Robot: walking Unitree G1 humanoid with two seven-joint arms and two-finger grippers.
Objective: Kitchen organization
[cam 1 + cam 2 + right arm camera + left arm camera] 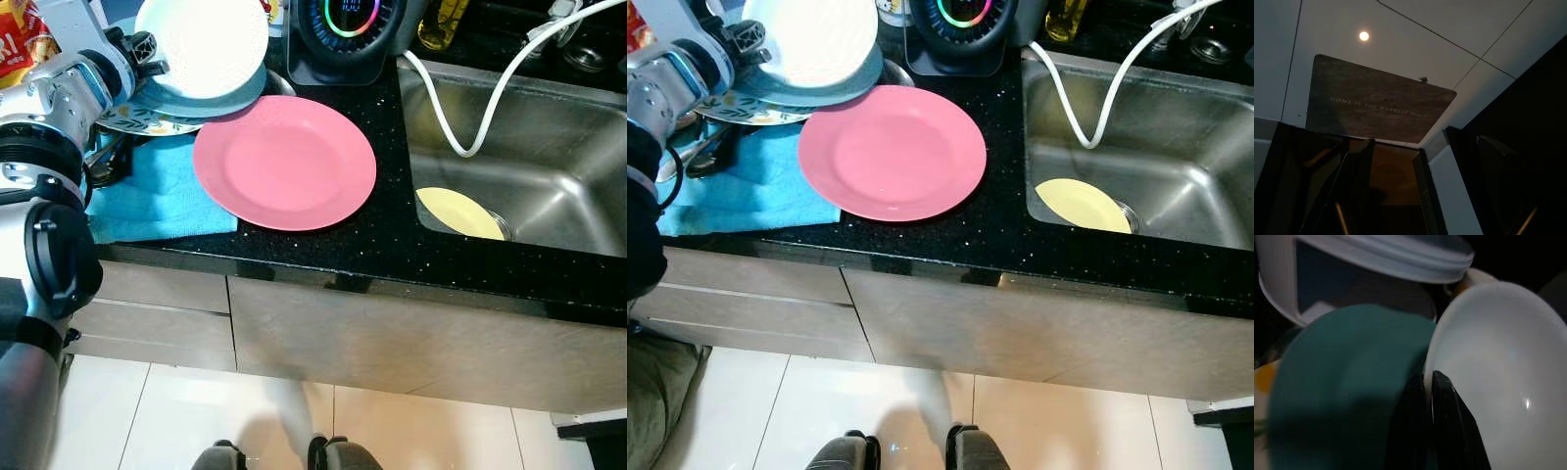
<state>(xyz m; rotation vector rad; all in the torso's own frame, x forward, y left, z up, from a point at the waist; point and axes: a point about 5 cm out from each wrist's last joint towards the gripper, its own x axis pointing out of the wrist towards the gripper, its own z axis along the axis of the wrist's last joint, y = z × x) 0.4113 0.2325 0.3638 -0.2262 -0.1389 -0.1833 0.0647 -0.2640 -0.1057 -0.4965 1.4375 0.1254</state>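
Note:
My left gripper (147, 49) is shut on the rim of a white bowl (201, 44), which is tilted up at the back left of the black counter (392, 245). Its black fingers (1447, 401) clamp that rim in the left wrist view, right beside a teal plate (1342, 382). The teal plate (230, 98) lies under the white bowl, on a patterned plate (147, 122). A pink plate (284, 162) lies flat on the counter in front of them. In the sink (549, 137) rests a yellow plate (458, 212). My right gripper (1410, 137) hangs idle and open over the floor.
A blue cloth (157, 191) with utensils (700, 152) on it covers the counter's left end. A dark appliance with a glowing ring (348, 29) stands at the back. A white hose (460, 147) loops into the sink. A doormat (1376, 107) lies on the tiled floor.

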